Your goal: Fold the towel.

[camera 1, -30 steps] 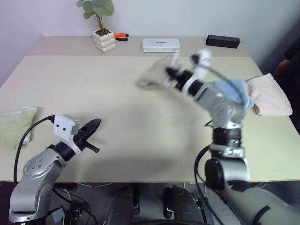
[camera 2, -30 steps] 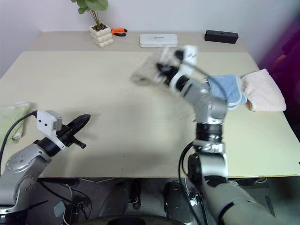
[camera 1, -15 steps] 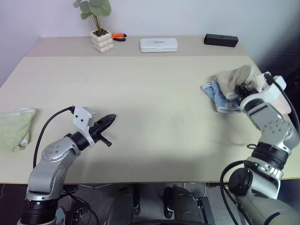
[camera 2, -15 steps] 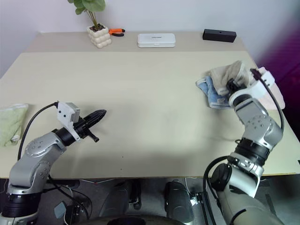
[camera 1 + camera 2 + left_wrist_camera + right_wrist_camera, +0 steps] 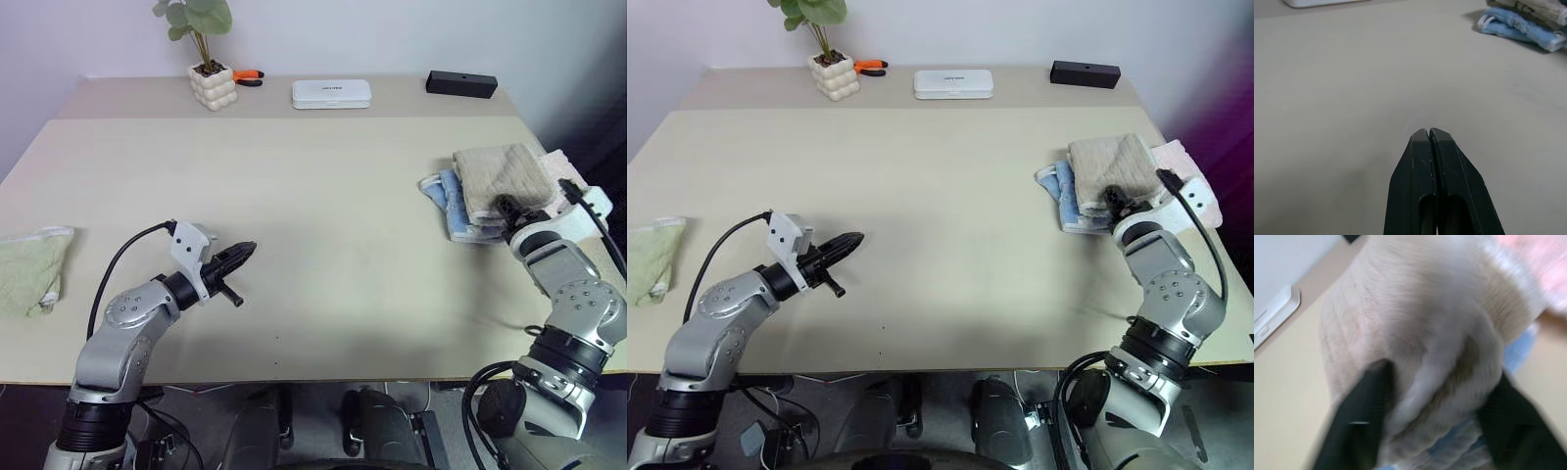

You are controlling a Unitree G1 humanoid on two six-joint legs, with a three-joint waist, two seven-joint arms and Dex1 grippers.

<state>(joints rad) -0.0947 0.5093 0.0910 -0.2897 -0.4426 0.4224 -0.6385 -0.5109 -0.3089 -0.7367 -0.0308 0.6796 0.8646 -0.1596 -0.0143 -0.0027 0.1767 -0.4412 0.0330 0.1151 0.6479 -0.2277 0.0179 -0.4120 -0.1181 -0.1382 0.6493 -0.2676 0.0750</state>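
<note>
Since a second ago, the right gripper (image 5: 1114, 203) has swung from mid-table to the table's (image 5: 323, 196) right edge, carrying the beige towel (image 5: 502, 176), which now lies folded atop the light blue towel (image 5: 449, 194) beside a pink towel (image 5: 1195, 181). Its fingers (image 5: 1364, 416) stand apart, straddling the beige towel's near edge. Left gripper (image 5: 247, 252) is pressed shut, holding nothing, above bare table. A pale green towel (image 5: 27, 269) lies far left.

The left gripper (image 5: 247, 251) reaches out level over the table, pointing forward and toward the right, its two black fingers (image 5: 1420, 161) pressed tightly together. The right gripper (image 5: 1430, 421) sits at the far right, its fingers spread wide apart.
</note>
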